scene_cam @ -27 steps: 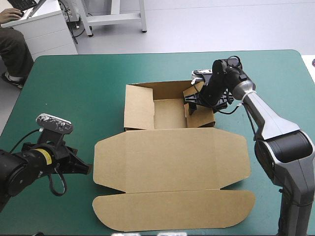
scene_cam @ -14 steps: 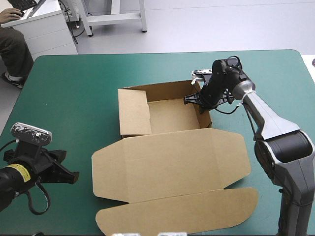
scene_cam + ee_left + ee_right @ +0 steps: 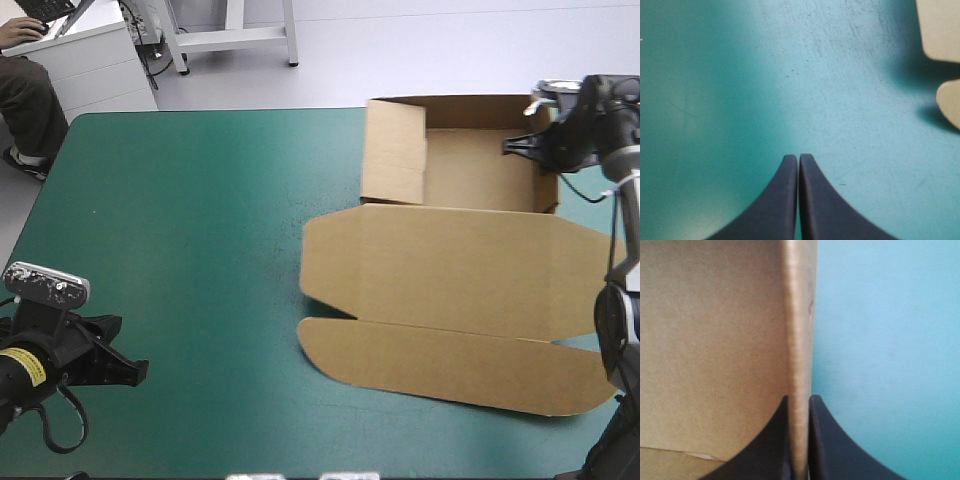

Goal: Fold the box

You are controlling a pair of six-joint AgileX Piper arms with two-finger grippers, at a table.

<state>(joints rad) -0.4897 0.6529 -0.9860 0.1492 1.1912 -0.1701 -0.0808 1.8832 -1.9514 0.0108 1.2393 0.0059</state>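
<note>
Brown box (image 3: 715, 340) wall sits pinched between the right fingers (image 3: 832, 450).

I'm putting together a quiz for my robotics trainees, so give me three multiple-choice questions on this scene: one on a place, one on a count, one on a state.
1. Where on the teal-green covered table does the brown cardboard box lie?
A. its right half
B. its left half
C. dead centre

2. How many grippers touch the box?
A. none
B. one
C. two

3. How do the black fin-shaped fingers of the left gripper stand?
A. wide apart
B. shut on the box
C. shut on nothing

Answers:
1 A: the high view shows the tray and flat lid toward the right edge.
2 B: only the right gripper clamps a raised wall.
3 C: they meet in one arch over bare cover.
</note>
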